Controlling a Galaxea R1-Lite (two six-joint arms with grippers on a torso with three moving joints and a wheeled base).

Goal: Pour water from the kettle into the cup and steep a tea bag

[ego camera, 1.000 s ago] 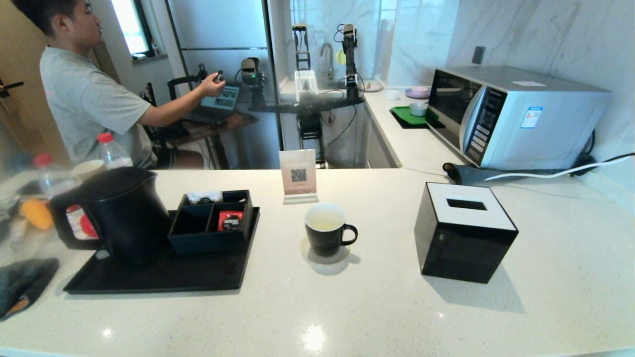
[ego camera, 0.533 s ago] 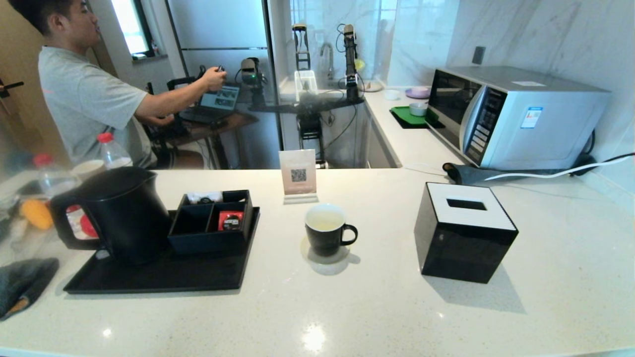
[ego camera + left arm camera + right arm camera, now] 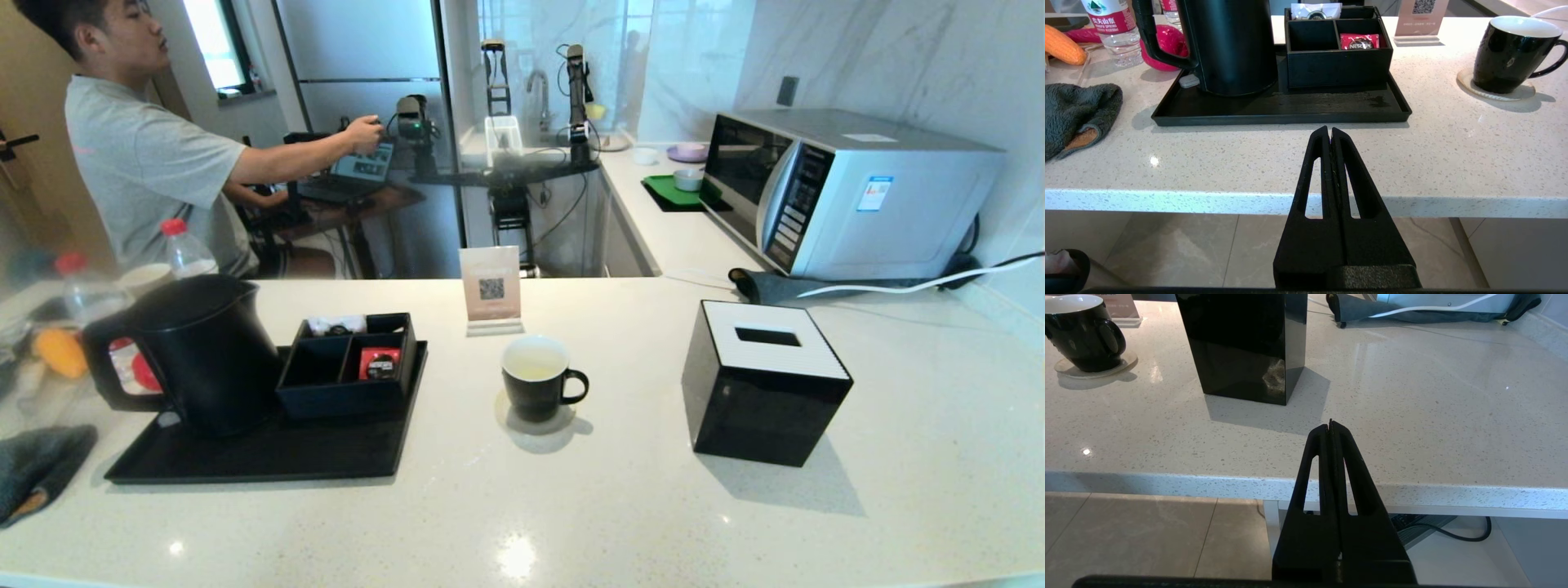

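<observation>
The matte black kettle [image 3: 204,351] [image 3: 1229,45] stands at the left end of a black tray [image 3: 269,457], its loop handle turned left. The black cup [image 3: 537,380] [image 3: 1511,53] [image 3: 1084,332] with a white inside rests on a pale coaster at the counter's middle, ear handle to the right. The tea bag may be among the sachets in the box on the tray; the water cannot be made out. My left gripper [image 3: 1330,130] is shut and empty, held before the counter's front edge, facing the tray. My right gripper [image 3: 1331,424] is shut and empty, before the front edge near the tissue box. Neither arm appears in the head view.
A black organiser box [image 3: 347,363] with a red sachet [image 3: 1359,41] sits on the tray. The black tissue box [image 3: 763,392] stands right of the cup. A QR sign [image 3: 491,290], microwave [image 3: 841,192], grey cloth [image 3: 1077,114], water bottles [image 3: 1110,28] and a seated person [image 3: 147,155] surround the area.
Only the person in the background has moved, reaching an arm farther right toward the laptop. Both grippers and all objects on the counter stay as they were.
</observation>
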